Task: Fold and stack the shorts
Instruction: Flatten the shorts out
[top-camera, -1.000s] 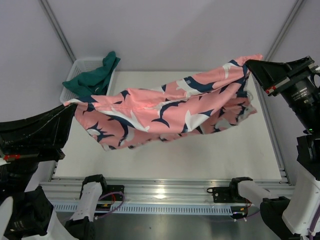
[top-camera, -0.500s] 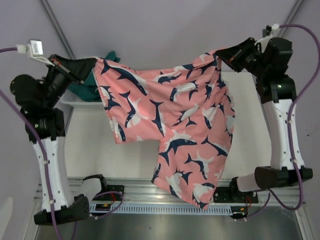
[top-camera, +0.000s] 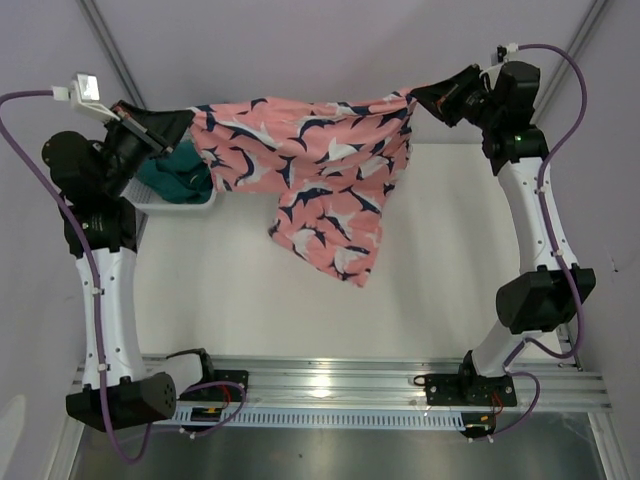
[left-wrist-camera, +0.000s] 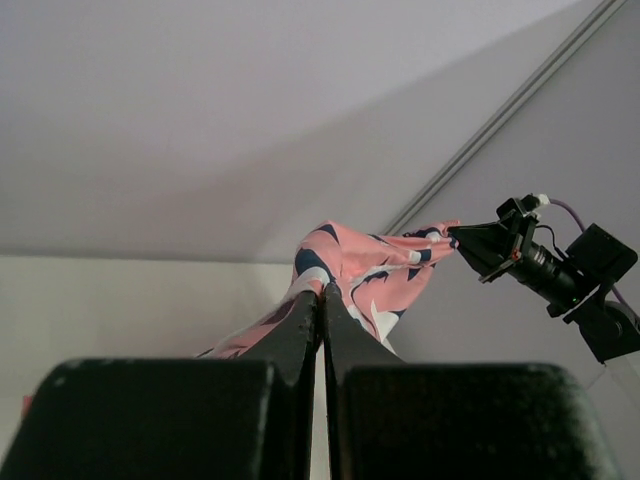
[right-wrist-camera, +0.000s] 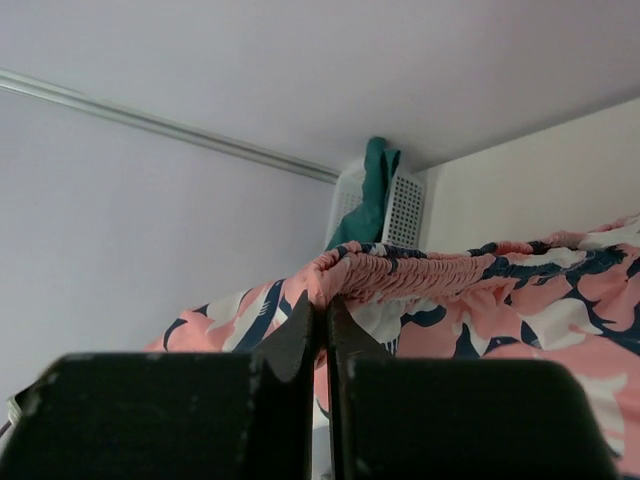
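Top external: left gripper (top-camera: 188, 128) at 10 o'clock, right gripper (top-camera: 418, 98) at 1, both clamped tight on pink shorts (top-camera: 320, 170); best lowered evenly, stretched taut.

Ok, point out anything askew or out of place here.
The pink shark-print shorts hang lopsided between the left claw and right claw: waistband taut, one leg drooping lower. The teal shorts sit crumpled in the basket.

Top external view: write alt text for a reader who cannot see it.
The left gripper and right gripper hold salmon-pink shark-print shorts stretched above a white table, one leg hanging down. Teal shorts lie in a white basket at left.
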